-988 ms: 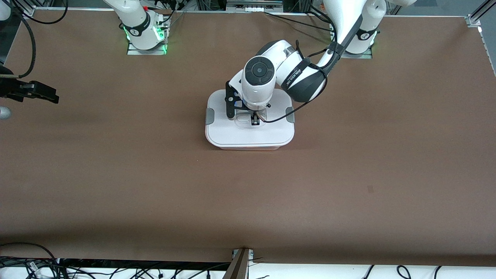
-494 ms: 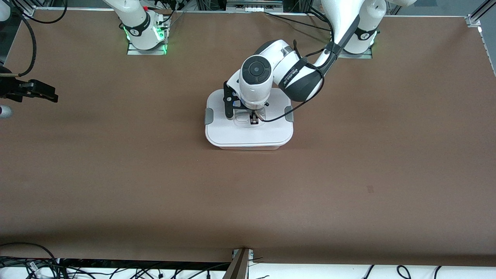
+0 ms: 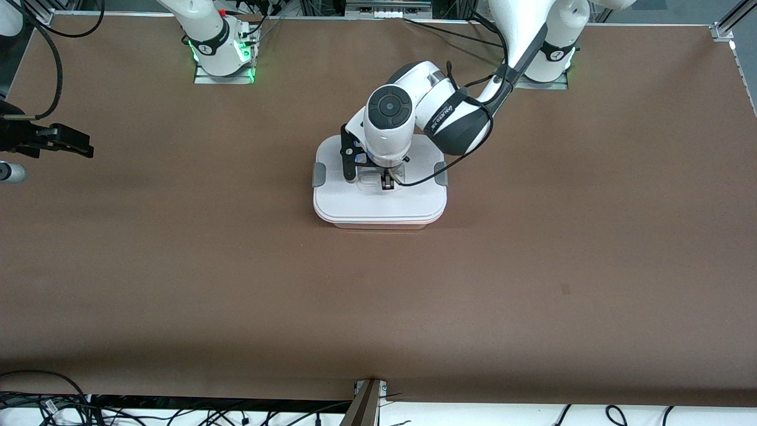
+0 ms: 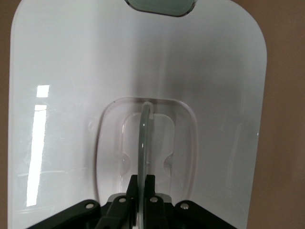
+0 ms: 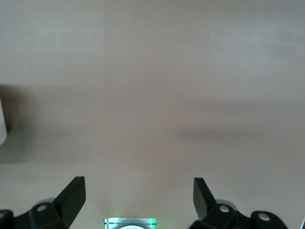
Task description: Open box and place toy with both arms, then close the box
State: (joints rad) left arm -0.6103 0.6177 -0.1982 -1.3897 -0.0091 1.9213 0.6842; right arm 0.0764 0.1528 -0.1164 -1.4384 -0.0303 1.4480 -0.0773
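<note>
The box (image 3: 378,222) stands in the middle of the table with its white lid (image 3: 378,204) lying on it. A grey clip (image 3: 319,176) sits at each end of the lid. My left gripper (image 3: 388,184) is over the lid and shut on the thin clear handle (image 4: 144,138), which stands upright in its recess; in the left wrist view the gripper (image 4: 143,180) pinches the handle's end. The right gripper (image 3: 83,147) hangs open over bare table at the right arm's end, with nothing between its fingers (image 5: 76,191). The toy is out of view.
A small silver cylinder (image 3: 9,173) shows at the table's edge by the right gripper. The right arm's base (image 3: 222,53) glows green. Cables (image 3: 59,408) lie along the edge nearest the front camera.
The left hand and the lid have shifted slightly toward the right arm's end and lowered; a pink rim now shows under the lid. The right gripper has drifted a little.
</note>
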